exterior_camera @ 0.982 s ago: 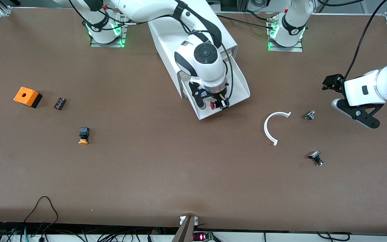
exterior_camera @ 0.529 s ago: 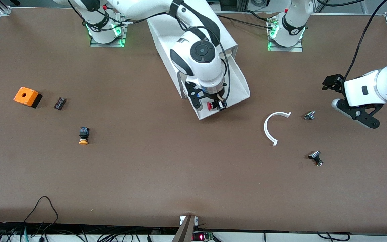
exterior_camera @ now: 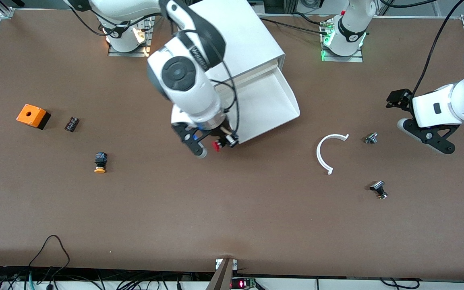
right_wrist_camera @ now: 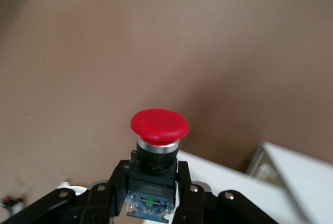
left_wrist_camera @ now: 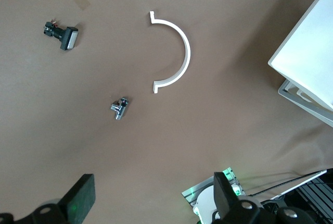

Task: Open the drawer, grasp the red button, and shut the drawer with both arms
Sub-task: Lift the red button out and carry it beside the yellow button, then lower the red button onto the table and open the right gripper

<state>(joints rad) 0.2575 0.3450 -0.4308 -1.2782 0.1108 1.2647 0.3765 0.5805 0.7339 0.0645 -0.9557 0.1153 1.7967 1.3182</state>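
right gripper (exterior_camera: 220, 144): clamped tight on the button (exterior_camera: 216, 146), up in the air over bare table just off the open drawer's front corner, on the side toward the right arm's end
button: red mushroom cap sticks out past the fingertips, black body with a blue patch is pinched between the fingers (right_wrist_camera: 183, 182); clearly out of the drawer
drawer (exterior_camera: 270, 102): pulled out of the white cabinet (exterior_camera: 236, 36), tray showing plain white inside; it sits right beside the right gripper, toward the left arm's end
left gripper (exterior_camera: 429, 135): fingers wide apart, holding nothing, just waiting above the table at the left arm's end
under the left gripper: a small metal part (exterior_camera: 371, 138) is close by, a white curved piece (exterior_camera: 342, 137) next to that, and a black part (exterior_camera: 378, 189) nearer the front camera
toward the right arm's end from the right gripper: orange-yellow capped button (exterior_camera: 100, 162), then a small dark block (exterior_camera: 71, 123) and an orange box (exterior_camera: 33, 116), all well apart from the hand
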